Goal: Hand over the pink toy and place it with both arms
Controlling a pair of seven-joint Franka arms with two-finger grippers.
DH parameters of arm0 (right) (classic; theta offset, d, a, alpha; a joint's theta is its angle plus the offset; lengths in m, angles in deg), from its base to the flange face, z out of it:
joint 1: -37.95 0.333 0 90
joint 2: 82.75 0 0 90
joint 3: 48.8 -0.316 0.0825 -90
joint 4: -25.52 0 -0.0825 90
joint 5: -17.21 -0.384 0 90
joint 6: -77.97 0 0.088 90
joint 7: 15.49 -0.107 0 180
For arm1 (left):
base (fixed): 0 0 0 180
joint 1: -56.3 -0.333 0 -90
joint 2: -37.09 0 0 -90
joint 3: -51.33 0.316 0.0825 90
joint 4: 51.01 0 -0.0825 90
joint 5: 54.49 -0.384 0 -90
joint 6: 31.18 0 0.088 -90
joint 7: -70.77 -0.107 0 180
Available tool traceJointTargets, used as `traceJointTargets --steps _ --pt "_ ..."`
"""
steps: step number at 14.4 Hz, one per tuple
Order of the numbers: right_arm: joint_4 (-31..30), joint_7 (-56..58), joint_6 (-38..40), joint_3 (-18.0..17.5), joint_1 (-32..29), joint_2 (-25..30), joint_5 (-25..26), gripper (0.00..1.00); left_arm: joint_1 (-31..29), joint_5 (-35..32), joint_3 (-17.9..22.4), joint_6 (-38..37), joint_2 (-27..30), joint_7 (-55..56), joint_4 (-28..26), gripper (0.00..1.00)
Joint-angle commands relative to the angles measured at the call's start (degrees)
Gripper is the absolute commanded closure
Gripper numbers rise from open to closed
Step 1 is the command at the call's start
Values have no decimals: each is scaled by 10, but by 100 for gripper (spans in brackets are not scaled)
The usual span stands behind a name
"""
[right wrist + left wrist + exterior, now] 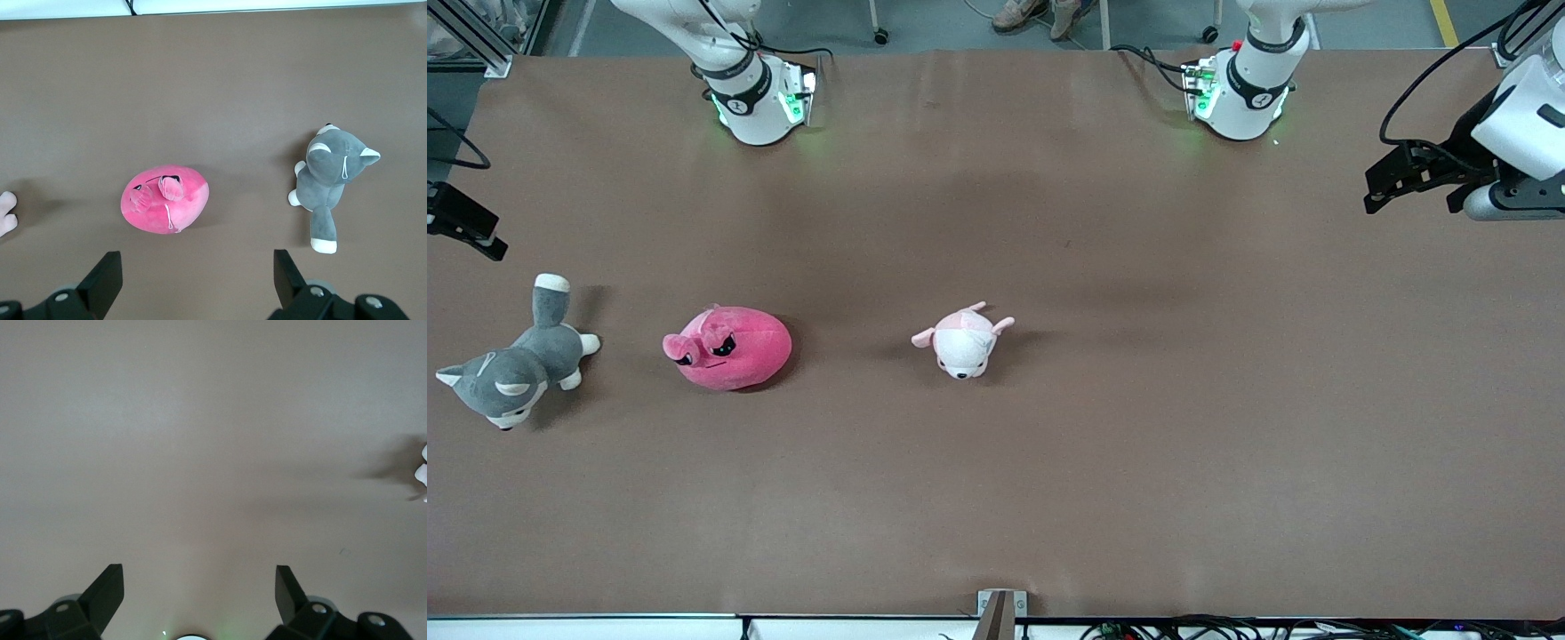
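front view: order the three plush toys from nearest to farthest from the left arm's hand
The open left hand hangs over the left arm's end of the table.
1. Pale pink-and-white puppy plush, mid-table.
2. Rounded hot-pink blob plush, toward the right arm's end.
3. Grey-and-white husky plush, at the right arm's end.

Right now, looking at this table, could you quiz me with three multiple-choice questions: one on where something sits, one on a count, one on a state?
1. The pink toy lies between:
A. husky plush and puppy plush
B. the two arm bases
C. two cups

2. How many plush toys are on the table?
A. two
B. three
C. five

3. The right gripper is:
A. shut on the toy
B. open, holding nothing
C. shut, holding nothing

Answers: 1 A, the front view shows them in a row. 2 B, three show. 3 B, its fingers stand apart above the toy.
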Motion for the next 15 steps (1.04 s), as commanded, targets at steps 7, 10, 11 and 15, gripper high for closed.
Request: traceJointTargets --steps 7,10,11,15 --pt "-30 -7 -7 0 -2 18 -4 0 1 5 2 3 6 -9 4 0" --pt "-31 -6 -7 0 -2 20 -4 0 1 6 2 1 6 -5 4 0" --pt "-30 -6 -4 1 -2 20 -4 0 1 6 1 1 6 -5 4 0" --pt "-31 -5 -4 1 -2 22 -4 0 -1 6 1 1 6 -6 3 0"
